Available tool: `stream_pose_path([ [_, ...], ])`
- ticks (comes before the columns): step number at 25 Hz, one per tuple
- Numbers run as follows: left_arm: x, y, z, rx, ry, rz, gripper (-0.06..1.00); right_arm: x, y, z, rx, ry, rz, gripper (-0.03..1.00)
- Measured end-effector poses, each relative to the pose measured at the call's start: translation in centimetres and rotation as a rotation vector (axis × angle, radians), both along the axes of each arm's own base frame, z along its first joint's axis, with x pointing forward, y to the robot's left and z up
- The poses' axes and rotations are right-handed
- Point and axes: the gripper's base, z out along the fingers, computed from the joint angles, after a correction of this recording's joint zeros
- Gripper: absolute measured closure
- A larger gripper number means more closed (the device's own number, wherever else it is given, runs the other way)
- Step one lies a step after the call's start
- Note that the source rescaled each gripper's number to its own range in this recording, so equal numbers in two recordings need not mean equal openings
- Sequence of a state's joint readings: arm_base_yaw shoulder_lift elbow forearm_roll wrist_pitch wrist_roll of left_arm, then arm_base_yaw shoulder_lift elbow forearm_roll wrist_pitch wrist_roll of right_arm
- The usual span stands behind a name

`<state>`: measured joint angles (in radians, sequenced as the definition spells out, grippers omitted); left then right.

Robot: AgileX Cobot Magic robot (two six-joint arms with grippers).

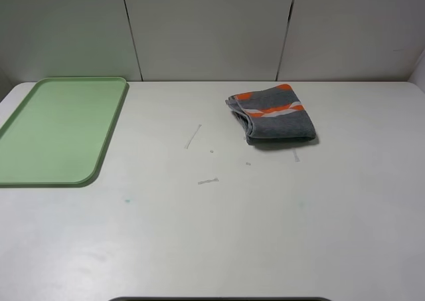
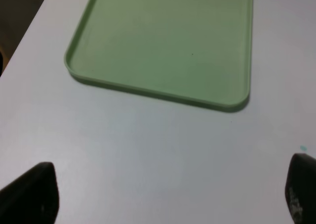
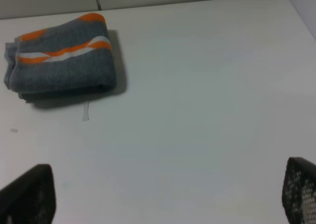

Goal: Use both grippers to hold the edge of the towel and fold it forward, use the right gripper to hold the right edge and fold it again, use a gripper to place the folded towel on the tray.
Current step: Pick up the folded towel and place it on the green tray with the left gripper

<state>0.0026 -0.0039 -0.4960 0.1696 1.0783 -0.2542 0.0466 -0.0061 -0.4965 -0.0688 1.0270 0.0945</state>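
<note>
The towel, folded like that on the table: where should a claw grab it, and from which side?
Probably the thick near edge of the towel, coming down from above and pinching all the layers together. The layers show loose at the end facing the tray, so gripping there may let it unfold.

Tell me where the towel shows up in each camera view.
Exterior high: the towel lies folded on the table, right of centre, toward the back.
Left wrist: not in it.
Right wrist: the towel lies near the table's far edge.
Shared landmark: the pale scuff beside the towel, in exterior and right wrist views.
</note>
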Motion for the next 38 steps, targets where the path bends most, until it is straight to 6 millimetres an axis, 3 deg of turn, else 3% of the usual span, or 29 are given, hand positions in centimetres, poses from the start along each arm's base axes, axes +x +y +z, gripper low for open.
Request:
stream_pose_path([
  [7,0.0,0.0,0.0,0.004,0.000,0.003,0.03,0.0,0.0,0.0,0.000,0.000,0.000,-0.03],
  [14,0.0,0.1,0.0,0.006,0.000,0.004,-0.05,0.0,0.0,0.0,0.000,0.000,0.000,-0.03],
  [28,0.2,-0.2,0.4,-0.001,-0.018,-0.021,-0.06,0.0,0.0,0.0,-0.001,0.000,0.000,-0.03],
  [33,1.9,-0.5,1.6,-0.008,0.066,-0.060,-0.06,0.0,0.0,0.0,-0.001,0.000,0.000,-0.03],
  [38,5.2,-1.1,3.4,-0.011,0.171,-0.160,-0.06,0.0,0.0,0.0,-0.001,0.000,0.000,-0.03],
])
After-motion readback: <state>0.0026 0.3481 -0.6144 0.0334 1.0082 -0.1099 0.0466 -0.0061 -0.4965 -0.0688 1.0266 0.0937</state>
